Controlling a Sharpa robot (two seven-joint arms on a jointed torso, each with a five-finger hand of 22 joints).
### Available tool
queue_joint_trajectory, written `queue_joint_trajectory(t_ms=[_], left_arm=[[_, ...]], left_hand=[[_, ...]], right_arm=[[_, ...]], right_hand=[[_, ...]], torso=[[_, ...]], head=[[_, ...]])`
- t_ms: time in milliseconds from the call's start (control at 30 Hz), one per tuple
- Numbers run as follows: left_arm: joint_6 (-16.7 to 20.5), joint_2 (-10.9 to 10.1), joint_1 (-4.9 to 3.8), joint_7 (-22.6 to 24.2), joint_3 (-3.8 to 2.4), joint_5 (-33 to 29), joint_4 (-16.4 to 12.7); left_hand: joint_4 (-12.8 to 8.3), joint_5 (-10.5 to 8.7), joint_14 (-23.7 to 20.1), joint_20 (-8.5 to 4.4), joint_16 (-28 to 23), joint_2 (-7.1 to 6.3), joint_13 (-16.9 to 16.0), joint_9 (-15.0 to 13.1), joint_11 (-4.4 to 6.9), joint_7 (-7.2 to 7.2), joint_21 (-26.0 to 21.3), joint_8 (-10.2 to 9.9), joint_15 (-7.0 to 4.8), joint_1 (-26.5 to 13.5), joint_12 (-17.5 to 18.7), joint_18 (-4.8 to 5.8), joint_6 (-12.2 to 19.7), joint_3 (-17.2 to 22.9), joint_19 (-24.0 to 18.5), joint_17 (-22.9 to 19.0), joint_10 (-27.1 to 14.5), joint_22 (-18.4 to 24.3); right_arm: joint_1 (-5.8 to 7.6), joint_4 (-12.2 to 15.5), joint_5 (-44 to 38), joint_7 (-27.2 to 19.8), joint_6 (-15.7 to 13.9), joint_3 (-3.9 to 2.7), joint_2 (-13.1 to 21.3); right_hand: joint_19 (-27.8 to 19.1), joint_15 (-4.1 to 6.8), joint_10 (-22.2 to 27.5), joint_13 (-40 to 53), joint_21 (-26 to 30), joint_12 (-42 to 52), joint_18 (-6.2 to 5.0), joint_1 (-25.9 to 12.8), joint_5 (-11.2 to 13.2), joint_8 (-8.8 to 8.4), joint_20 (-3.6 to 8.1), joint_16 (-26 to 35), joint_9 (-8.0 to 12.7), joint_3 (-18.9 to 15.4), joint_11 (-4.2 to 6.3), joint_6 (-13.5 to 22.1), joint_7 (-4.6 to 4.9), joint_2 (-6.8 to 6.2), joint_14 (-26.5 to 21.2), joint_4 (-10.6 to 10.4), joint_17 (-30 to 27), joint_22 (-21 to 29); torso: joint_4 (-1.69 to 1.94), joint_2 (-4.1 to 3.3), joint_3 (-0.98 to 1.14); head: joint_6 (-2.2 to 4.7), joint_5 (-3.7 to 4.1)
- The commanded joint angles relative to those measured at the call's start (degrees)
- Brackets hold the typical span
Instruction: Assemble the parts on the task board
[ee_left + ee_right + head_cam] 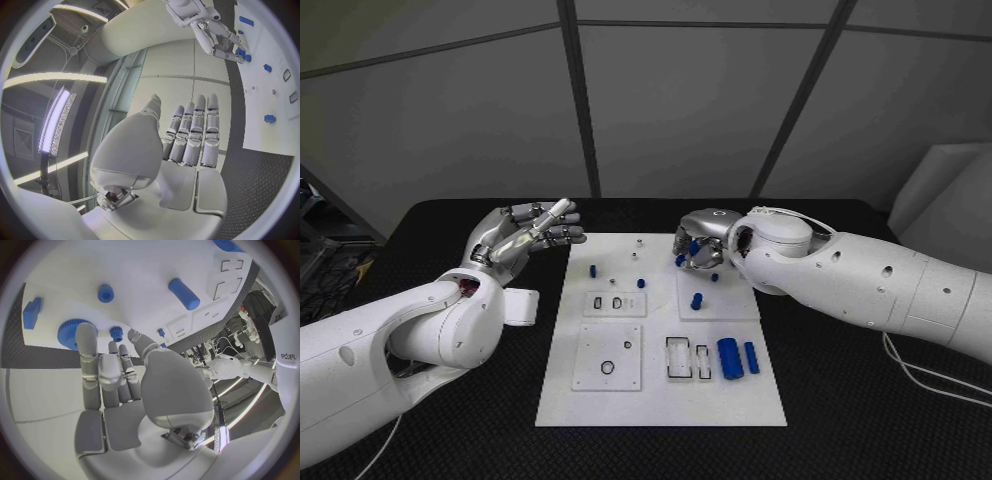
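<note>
Status as I read it: right robot hand (pixel 700 245) hangs over the far edge of the white rectangular task board (pixel 661 400), fingers curled near a blue toothed round part (pixel 70 332), probably to seat it; I cannot tell whether it grips. Left robot hand (pixel 524 235) stands raised beside the board, spread, holding nothing.

A black bench (pixel 848 390) carries the white task board (pixel 661 395), which lies flat at its middle. A thin white cable (pixel 923 372) trails on the bench, right of the board.
</note>
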State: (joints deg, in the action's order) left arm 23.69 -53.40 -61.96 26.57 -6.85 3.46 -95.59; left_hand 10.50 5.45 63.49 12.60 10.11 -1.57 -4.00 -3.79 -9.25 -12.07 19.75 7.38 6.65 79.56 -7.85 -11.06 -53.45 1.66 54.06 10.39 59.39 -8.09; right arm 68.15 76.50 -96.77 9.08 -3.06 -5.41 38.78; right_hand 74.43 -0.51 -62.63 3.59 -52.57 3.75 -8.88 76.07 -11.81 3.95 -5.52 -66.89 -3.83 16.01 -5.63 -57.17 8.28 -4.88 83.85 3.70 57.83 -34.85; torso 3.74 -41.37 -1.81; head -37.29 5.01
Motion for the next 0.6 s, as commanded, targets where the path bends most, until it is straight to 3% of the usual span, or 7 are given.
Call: queue_joint_trajectory(t_ms=[33, 267, 600], left_arm=[[-0.84, 0.08, -0.08, 0.04, -0.04, 0.16, -0.03], [-0.94, 0.06, -0.08, -0.05, -0.04, 0.16, 0.11], [-1.11, 0.16, -0.08, -0.23, -0.04, 0.16, 0.30]], left_hand=[[-0.20, -0.30, -0.27, 0.17, -0.45, 0.40, 0.09, 0.06, -0.15, -0.28, -0.28, -0.30, -0.02, 0.09, 0.37, 0.58, 0.12, -0.23, 0.42, 0.08, -0.20, 0.09], [-0.20, -0.30, -0.27, 0.17, -0.45, 0.40, 0.09, 0.06, -0.15, -0.28, -0.28, -0.30, -0.02, 0.09, 0.37, 0.58, 0.12, -0.23, 0.42, 0.08, -0.20, 0.09], [-0.21, -0.31, -0.29, 0.17, -0.53, 0.41, 0.09, 0.06, -0.17, -0.29, -0.27, -0.35, -0.01, 0.06, 0.44, 0.58, 0.14, -0.27, 0.48, 0.11, -0.24, 0.10]], right_arm=[[0.14, -0.26, -1.05, 0.68, 1.11, -0.04, -0.16], [0.13, -0.51, -1.21, 0.33, -0.75, -0.04, -0.35], [0.13, -1.27, -1.08, -0.03, -1.16, -0.04, -0.69]], right_hand=[[-0.05, -0.28, 0.24, -0.02, -0.48, 0.01, 0.22, 0.33, 0.30, -0.20, 0.02, -0.31, -0.08, 0.07, -0.06, 0.10, -0.18, -0.16, 2.25, -0.40, 0.14, -0.22], [0.00, -0.21, -0.06, -0.01, -1.79, 0.15, 0.31, 0.64, -0.07, -0.08, 0.00, -1.19, -0.14, 0.74, 0.00, -0.26, 0.09, 0.32, 2.29, -0.60, 0.88, -1.54], [0.03, -0.13, -0.62, 0.00, -3.07, 0.24, 0.41, 0.59, -0.16, -0.03, 0.00, -2.09, -0.17, 1.61, 0.10, -0.67, 0.10, 0.67, 2.32, -1.07, 1.67, -2.86]], torso=[[0.06, -0.08, 0.02], [0.01, -0.22, 0.04], [0.09, -0.30, 0.05]], head=[[-0.02, -0.11], [0.01, -0.22], [-0.21, -0.20]])
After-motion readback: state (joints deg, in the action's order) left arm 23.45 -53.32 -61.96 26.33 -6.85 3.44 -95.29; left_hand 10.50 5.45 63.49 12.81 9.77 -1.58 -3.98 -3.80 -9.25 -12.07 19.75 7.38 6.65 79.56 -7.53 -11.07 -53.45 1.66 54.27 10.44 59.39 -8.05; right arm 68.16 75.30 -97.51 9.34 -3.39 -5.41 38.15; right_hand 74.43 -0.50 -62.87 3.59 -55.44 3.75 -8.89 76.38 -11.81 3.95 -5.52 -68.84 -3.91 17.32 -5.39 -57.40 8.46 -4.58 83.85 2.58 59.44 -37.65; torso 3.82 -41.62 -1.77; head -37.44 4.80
